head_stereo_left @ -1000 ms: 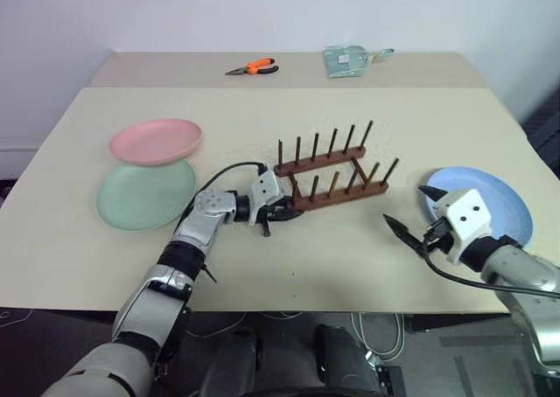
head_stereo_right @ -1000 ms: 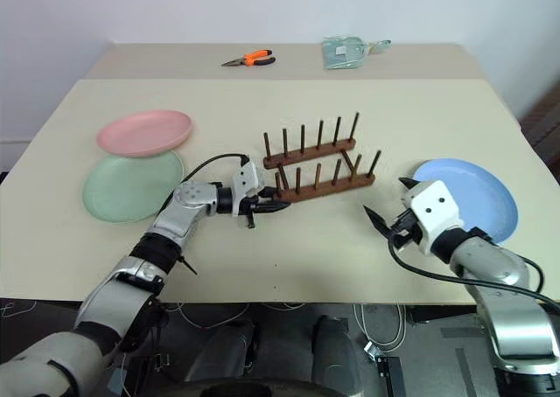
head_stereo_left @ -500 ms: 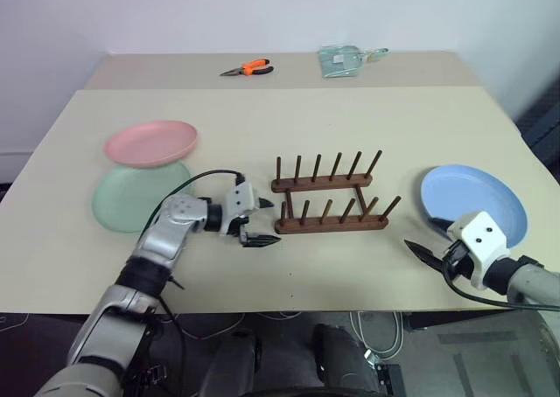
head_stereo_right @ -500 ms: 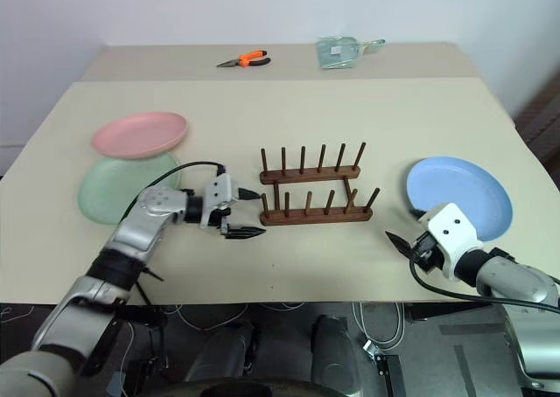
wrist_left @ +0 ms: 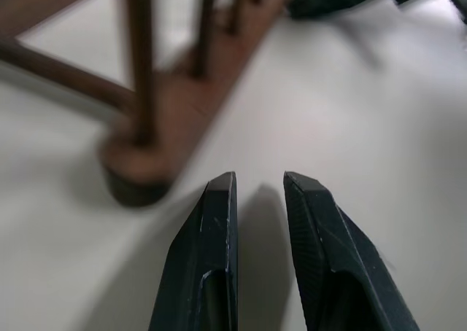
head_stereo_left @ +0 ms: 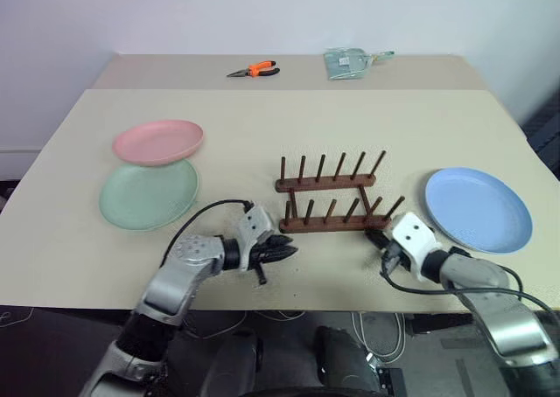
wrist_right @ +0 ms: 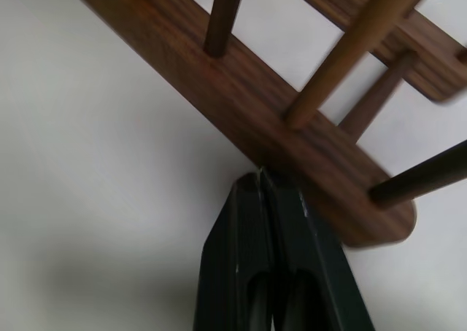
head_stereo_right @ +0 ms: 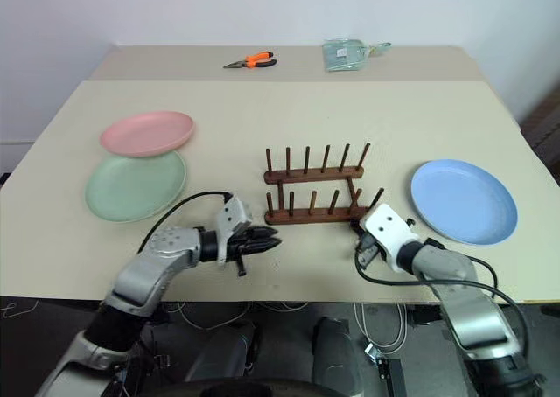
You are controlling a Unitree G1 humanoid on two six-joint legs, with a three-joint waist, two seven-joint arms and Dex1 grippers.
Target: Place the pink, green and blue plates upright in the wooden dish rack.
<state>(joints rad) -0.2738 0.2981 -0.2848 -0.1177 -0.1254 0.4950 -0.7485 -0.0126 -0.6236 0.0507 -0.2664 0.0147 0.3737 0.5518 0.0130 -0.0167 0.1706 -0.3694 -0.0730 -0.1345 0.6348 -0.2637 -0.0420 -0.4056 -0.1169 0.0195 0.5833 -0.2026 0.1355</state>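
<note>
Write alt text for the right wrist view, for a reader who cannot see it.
The right tool, its two black fingers pressed shut together, points at the near rail of the small dark brown wooden dish rack, with its tips at the rail's edge. Thin upright pegs rise from the rail, and the pale beige tabletop lies around it.

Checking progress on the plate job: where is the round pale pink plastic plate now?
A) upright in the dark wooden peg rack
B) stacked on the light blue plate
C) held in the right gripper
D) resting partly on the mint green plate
D: the round pale pink plastic plate lies flat, overlapping the far edge of the mint green plate.
</note>
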